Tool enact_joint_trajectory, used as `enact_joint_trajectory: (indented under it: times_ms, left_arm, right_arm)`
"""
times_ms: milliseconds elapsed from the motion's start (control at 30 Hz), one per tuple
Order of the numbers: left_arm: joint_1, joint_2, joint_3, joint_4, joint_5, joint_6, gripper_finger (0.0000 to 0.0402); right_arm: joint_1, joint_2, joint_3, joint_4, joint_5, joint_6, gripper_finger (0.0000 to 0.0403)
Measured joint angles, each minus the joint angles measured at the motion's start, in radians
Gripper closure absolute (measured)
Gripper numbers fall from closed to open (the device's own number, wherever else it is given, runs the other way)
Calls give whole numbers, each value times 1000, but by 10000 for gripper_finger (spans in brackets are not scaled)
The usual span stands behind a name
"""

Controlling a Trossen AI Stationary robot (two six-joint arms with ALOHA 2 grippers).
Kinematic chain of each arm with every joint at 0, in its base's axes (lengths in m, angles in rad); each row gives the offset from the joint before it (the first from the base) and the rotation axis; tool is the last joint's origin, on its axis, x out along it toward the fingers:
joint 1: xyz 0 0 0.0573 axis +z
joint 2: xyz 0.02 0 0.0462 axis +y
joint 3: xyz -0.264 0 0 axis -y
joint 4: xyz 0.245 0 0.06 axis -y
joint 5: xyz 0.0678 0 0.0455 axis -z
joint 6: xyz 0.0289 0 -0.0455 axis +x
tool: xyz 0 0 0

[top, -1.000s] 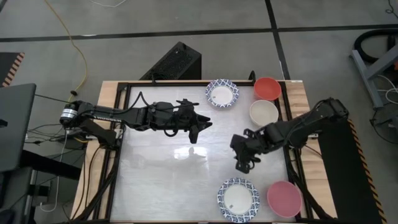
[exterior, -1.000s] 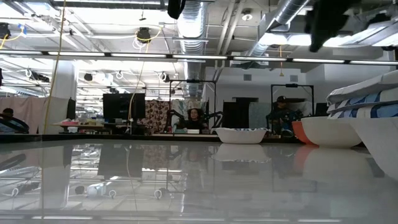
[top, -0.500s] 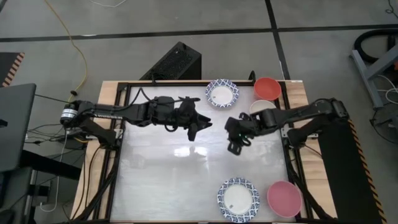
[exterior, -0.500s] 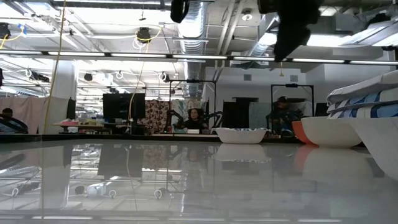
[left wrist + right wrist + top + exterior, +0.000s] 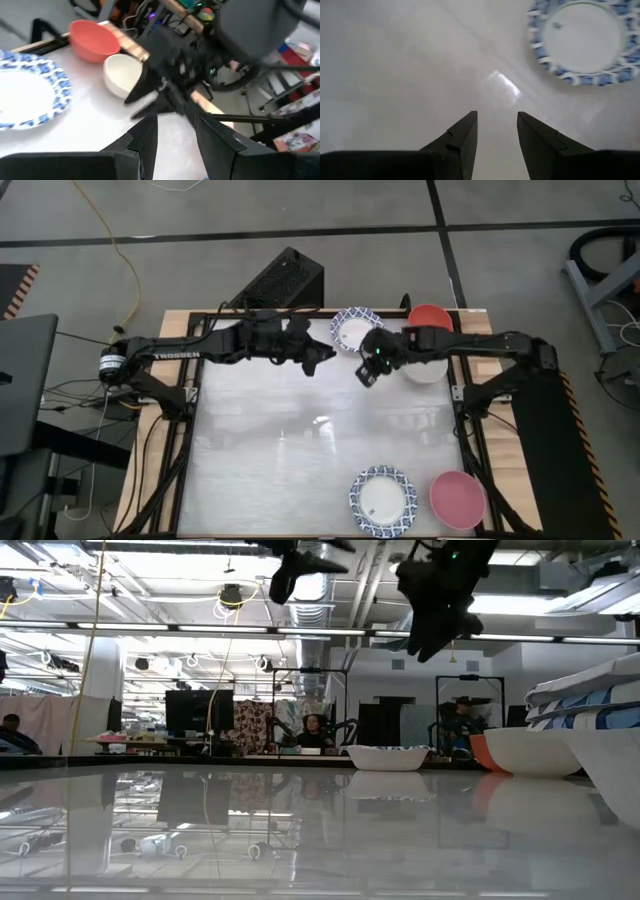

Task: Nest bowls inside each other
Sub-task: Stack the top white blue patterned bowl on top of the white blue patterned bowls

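- any bowls nested yet?
- no, none stacked. red bowl (image 5: 429,321), cream bowl (image 5: 427,366) sitting apart on the worktop (image 5: 280,470).
- fingers?
- left fingers (image 5: 318,360), right fingers (image 5: 365,373): a bit apart, holding nothing.

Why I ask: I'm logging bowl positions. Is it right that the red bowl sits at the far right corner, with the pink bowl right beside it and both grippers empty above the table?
Not quite. Beside the red bowl sits the cream-white bowl, as the high view shows; the pink bowl is at the opposite edge. The left gripper and right gripper are empty.
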Motion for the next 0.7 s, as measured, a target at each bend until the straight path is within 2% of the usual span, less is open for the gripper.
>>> enact_joint_trajectory:
  times_ms: [333, 567, 700]
  left_arm:
    - [81, 0, 0, -88, -35, -75, 282]
    - [131, 0, 0, -162, -33, -50, 282]
    - [166, 0, 0, -183, -51, 14, 282]
  right_arm:
    - [-210, 0, -9, 20, 25, 331, 241]
    - [-277, 0, -101, 56, 53, 482, 241]
    - [-285, 0, -181, 109, 53, 634, 241]
